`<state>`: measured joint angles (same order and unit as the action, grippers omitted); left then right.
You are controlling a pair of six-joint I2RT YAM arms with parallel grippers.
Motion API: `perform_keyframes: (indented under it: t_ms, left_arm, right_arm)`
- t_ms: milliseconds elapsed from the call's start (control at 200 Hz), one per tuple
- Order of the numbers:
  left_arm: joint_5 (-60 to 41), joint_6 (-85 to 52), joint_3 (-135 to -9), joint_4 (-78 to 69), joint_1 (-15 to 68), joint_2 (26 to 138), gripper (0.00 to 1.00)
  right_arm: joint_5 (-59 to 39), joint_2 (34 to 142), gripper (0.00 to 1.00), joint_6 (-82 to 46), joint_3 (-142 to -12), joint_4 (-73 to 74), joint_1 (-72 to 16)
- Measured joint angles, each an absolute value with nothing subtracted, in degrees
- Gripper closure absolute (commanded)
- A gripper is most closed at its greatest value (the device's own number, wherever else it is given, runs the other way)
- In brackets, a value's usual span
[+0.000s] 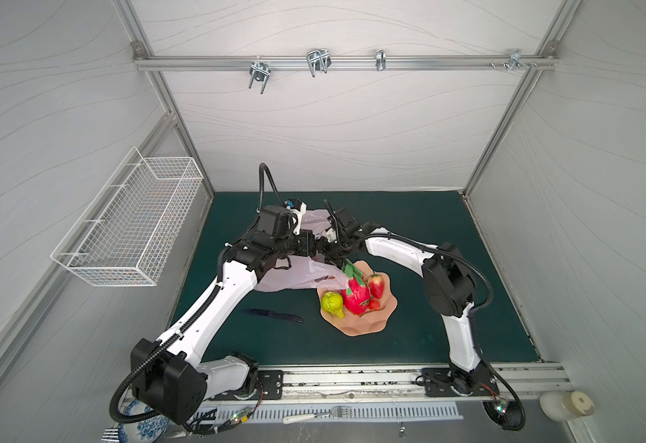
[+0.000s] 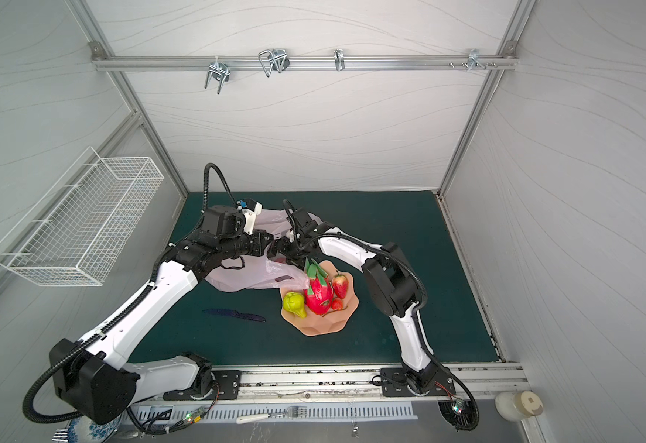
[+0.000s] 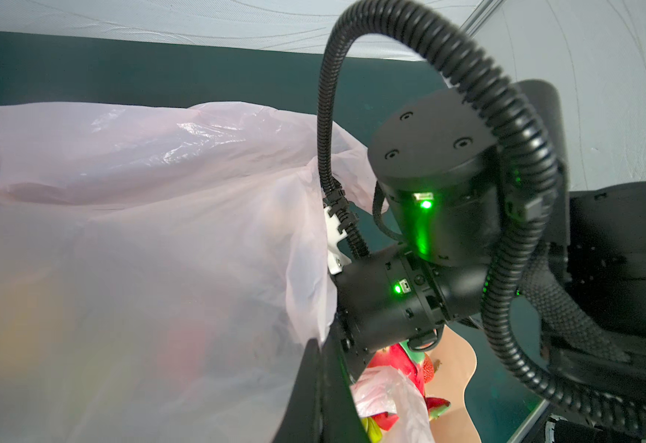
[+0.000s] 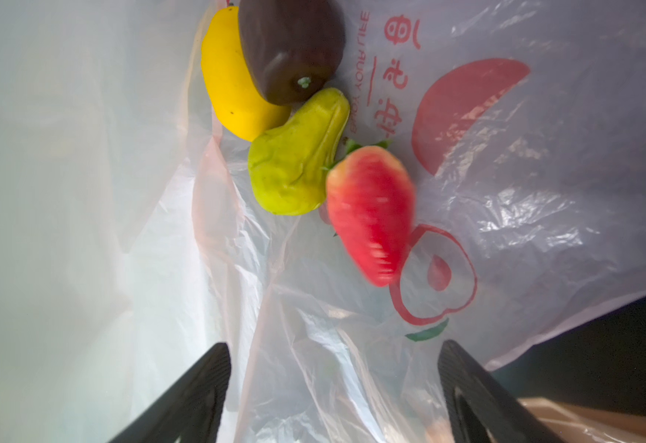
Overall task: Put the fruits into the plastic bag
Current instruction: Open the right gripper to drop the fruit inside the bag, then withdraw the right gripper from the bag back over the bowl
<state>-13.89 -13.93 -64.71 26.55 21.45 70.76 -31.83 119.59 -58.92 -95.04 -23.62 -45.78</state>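
Note:
The pale-pink plastic bag (image 1: 298,278) lies behind the peach bowl (image 1: 359,330). My left gripper (image 3: 319,345) is shut on the bag's rim and holds its mouth up. My right gripper (image 4: 334,345) is open at the mouth, with nothing between its fingers. Inside the plastic bag (image 4: 544,191) lie a yellow lemon (image 4: 229,88), a dark brown fruit (image 4: 290,46) and a green pear (image 4: 294,165); a blurred strawberry (image 4: 371,214) is loose beside them. In the bowl sit the dragon fruit (image 1: 357,293), a strawberry (image 1: 377,285), a smaller strawberry (image 1: 374,304) and a knobbly green fruit (image 1: 331,303).
A dark knife (image 1: 273,314) lies on the green mat left of the bowl. A white wire basket (image 1: 129,226) hangs on the left wall. Beyond the front rail are a fork (image 1: 315,415), a patterned plate (image 1: 141,422) and a white jar (image 1: 567,406).

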Motion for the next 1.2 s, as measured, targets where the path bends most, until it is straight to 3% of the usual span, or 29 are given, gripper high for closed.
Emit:
perform_keyframes:
  t_ms: [660, 1196]
  left_arm:
    - [-12.3, -14.0, -63.4, 26.7, 21.5, 69.1, 1.00]
    - [-11.4, -14.0, -63.2, 27.0, 21.5, 68.3, 1.00]
  right_arm:
    - [-32.8, 108.1, 0.06, -53.8, -87.8, -25.5, -44.8]
    - [-23.5, 89.8, 0.02, -44.4, -79.4, -35.7, -43.0]
